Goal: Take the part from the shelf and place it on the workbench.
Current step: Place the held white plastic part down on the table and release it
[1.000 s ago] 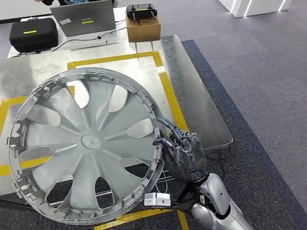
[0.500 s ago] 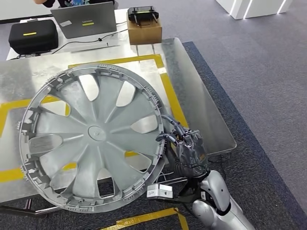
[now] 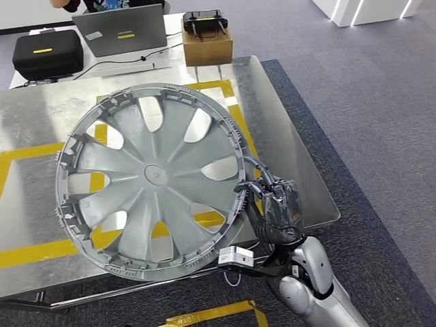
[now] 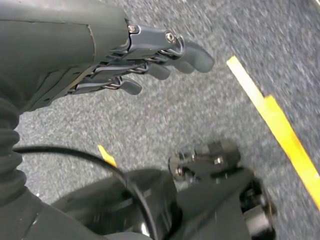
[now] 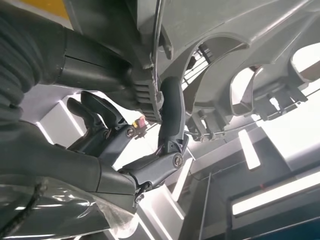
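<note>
A large grey wheel cover with curved spokes hovers tilted over the metal workbench. My right hand grips its rim at the near right edge. From underneath, in the right wrist view, the fingers hook around the wheel cover's rim. My left hand hangs beside my body above the grey carpet, fingers straight and close together, holding nothing.
Yellow tape marks a rectangle on the workbench. Behind it stand a black case, a grey laptop and a cardboard box with a controller on top. A person's arm shows at the far edge. Grey carpet lies to the right.
The wheel cover has travelled forward and to the right over the workbench with my right hand still on its rim; the view has shifted slightly too.
</note>
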### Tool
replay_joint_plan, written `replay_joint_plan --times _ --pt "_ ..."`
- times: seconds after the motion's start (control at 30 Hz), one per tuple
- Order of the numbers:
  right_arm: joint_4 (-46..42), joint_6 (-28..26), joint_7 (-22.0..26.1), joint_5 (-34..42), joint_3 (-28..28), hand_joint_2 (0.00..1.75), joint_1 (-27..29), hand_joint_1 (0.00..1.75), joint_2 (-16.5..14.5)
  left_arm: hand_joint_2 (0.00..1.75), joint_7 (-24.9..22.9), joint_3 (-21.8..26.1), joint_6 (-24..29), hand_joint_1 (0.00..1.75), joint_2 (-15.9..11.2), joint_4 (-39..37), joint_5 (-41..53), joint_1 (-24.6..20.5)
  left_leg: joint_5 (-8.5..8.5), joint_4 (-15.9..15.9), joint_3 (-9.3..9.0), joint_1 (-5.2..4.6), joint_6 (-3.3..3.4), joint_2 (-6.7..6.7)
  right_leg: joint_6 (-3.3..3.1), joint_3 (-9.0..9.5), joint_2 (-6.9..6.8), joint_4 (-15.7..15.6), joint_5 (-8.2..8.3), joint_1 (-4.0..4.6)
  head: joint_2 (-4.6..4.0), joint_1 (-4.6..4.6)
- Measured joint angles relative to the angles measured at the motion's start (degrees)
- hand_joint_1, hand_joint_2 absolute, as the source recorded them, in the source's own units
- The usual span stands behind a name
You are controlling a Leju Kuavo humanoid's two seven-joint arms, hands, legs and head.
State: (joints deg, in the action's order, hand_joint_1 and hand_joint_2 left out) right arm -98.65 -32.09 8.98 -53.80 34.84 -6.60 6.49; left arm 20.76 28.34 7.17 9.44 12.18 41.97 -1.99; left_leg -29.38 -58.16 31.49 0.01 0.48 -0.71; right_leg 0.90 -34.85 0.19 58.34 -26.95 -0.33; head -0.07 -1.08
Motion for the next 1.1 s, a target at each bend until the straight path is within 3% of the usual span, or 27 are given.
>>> replay_joint_plan --times 0.07,0.1,0.17,0.2,0.23,0.27,0.33,0.4,0.57,0.6,0.67,0.73,0.77,0.8,0.87,0.9,0.97,1.1 --pt "0.07 -0.01 0.01 0.01 -0.16 1.75 0.0 1.75 -0.02 1.75 0.0 0.01 0.0 0.0 -0.01 0.01 0.01 -0.02 -1.25 -1.73 0.52 0.08 -0.7 0.08 -0.55 0.45 -0.05 -0.35 -0.19 -0.25 0.0 0.16" --pt "0.09 -0.01 0.01 0.01 -0.17 1.75 -0.02 1.75 -0.03 1.75 0.0 0.01 0.0 0.0 -0.02 0.02 0.02 -0.03 -2.57 -4.26 1.67 0.17 -1.03 0.12 -0.83 0.72 -0.13 -0.49 -0.31 -0.36 0.0 0.23" --pt "0.2 0.0 0.01 0.01 -0.18 1.75 -0.03 1.75 -0.07 1.75 0.0 0.02 0.0 0.0 -0.02 0.02 0.02 0.0 -5.66 -11.85 5.57 0.32 -1.48 0.17 -1.21 1.05 -0.24 -0.51 -0.64 -0.33 0.0 0.32" --pt "0.3 0.02 0.01 0.01 -0.19 1.75 -0.01 1.75 -0.09 1.75 0.0 0.03 0.0 0.0 -0.02 0.02 0.03 0.06 -6.41 -14.98 7.4 0.37 -1.6 0.17 -1.3 1.23 -0.23 -0.49 -0.8 -0.31 0.0 0.31" --pt "0.43 0.03 0.01 0.02 -0.2 1.75 0.02 1.75 -0.1 1.75 0.0 0.04 0.0 0.0 -0.02 0.02 0.04 0.14 -6.06 -16.35 8.45 0.39 -1.66 0.18 -1.32 1.45 -0.18 -0.49 -0.98 -0.3 0.0 0.31" --pt "0.55 0.08 0.02 0.03 -0.22 1.75 0.05 1.75 -0.12 1.75 0.0 0.05 0.0 0.0 -0.02 0.02 0.07 0.2 -4.5 -15.48 8.47 0.39 -1.63 0.18 -1.29 1.77 -0.1 -0.48 -1.18 -0.3 0.0 0.33" --pt "0.74 0.4 0.04 0.08 -0.41 1.75 0.04 1.75 -0.26 1.75 -0.01 0.11 0.0 0.0 -0.04 0.01 0.24 0.23 0.36 -8.69 5.94 0.35 -1.26 0.18 -1.07 2.55 0.0 -0.51 -1.69 -0.31 0.0 0.31" --pt "1.01 1.0 0.07 0.13 -0.73 1.75 -0.2 1.75 -0.51 1.75 -0.15 0.2 0.02 0.0 -0.08 0.0 0.69 0.15 2.85 -2.55 3.37 0.12 -0.69 0.18 -0.56 2.97 0.08 -0.44 -2.11 -0.15 0.0 0.32" --pt "2.3 3.19 0.03 1.2 -1.31 1.75 -1.05 1.75 -1.06 1.75 -0.8 0.25 0.08 0.0 -0.13 0.0 2.23 -0.02 2.57 0.05 2.24 0.14 0.76 0.16 1.04 2.45 -0.03 0.35 -3.05 -0.14 0.0 0.25" --pt "2.66 3.72 0.01 1.61 -1.44 1.75 -1.39 1.75 -1.09 1.75 -0.86 0.24 0.07 0.0 -0.11 0.01 2.5 -0.12 2.62 0.35 2.0 0.29 1.08 0.17 1.26 1.35 -0.05 2.5 -4.15 -0.16 0.0 0.14" --pt "3.54 4.7 -0.15 2.32 -1.75 1.75 -2.03 1.75 -1.09 1.75 -0.95 0.22 -0.02 0.0 -0.12 0.01 2.96 -0.36 2.46 0.44 1.82 0.32 1.56 0.19 1.58 -2.7 -0.1 9.94 -7.19 -0.28 0.0 0.01" --pt "4.63 5.5 -0.33 2.85 -2.02 1.75 -2.42 1.75 -1.09 1.75 -1.07 0.18 -0.17 0.0 -0.15 0.02 3.24 -0.45 2.23 0.38 1.66 0.29 1.71 0.17 1.83 -6.22 -0.11 15.42 -8.09 -0.34 0.0 0.01" --pt "5.17 5.78 -0.38 3.03 -2.11 1.75 -2.6 1.75 -1.09 1.75 -1.14 0.13 -0.23 0.0 -0.17 0.01 3.37 -0.46 2.07 0.33 1.49 0.29 1.69 0.14 1.86 -6.56 -0.12 15.17 -6.9 -0.35 0.0 0.0" --pt "5.65 5.99 -0.4 3.16 -2.18 1.75 -2.83 1.75 -1.09 1.75 -1.25 0.05 -0.26 0.0 -0.17 0.01 3.5 -0.47 1.86 0.27 1.23 0.29 1.6 0.08 1.8 -5.71 -0.13 12.63 -4.73 -0.35 0.0 -0.01" --pt "6.53 6.34 -0.47 3.46 -2.33 1.75 -3.51 1.75 -1.16 1.75 -1.51 -0.11 -0.25 0.0 -0.16 0.0 3.79 -0.54 1.33 0.06 0.84 0.18 1.24 -0.03 1.49 -2.34 -0.19 4.97 -0.63 -0.27 0.0 0.0" --pt "7.02 6.58 -0.54 3.67 -2.43 1.75 -3.97 1.75 -1.27 1.75 -1.67 -0.17 -0.27 0.0 -0.16 0.0 3.93 -0.61 1.16 -0.1 0.88 0.08 1.01 -0.06 1.24 -0.95 -0.2 2.08 0.26 -0.21 0.0 0.0" --pt "8.21 7.19 -0.79 4.03 -2.66 1.75 -4.8 1.75 -1.59 1.75 -1.87 -0.3 -0.59 0.0 -0.23 0.0 4.4 -0.75 1.16 -0.41 1.2 -0.19 0.73 -0.05 1.04 0.1 -0.11 0.03 0.36 -0.15 0.0 0.07" --pt "10.98 8.44 -1.37 4.57 -3.05 1.75 -6.57 1.75 -2.01 1.75 -2.05 -1.07 -1.54 0.0 -0.38 -0.01 5.79 -0.99 1.37 0.01 1.07 -0.24 0.82 0.01 0.78 -0.01 0.15 -0.26 0.32 -0.19 0.0 0.12"
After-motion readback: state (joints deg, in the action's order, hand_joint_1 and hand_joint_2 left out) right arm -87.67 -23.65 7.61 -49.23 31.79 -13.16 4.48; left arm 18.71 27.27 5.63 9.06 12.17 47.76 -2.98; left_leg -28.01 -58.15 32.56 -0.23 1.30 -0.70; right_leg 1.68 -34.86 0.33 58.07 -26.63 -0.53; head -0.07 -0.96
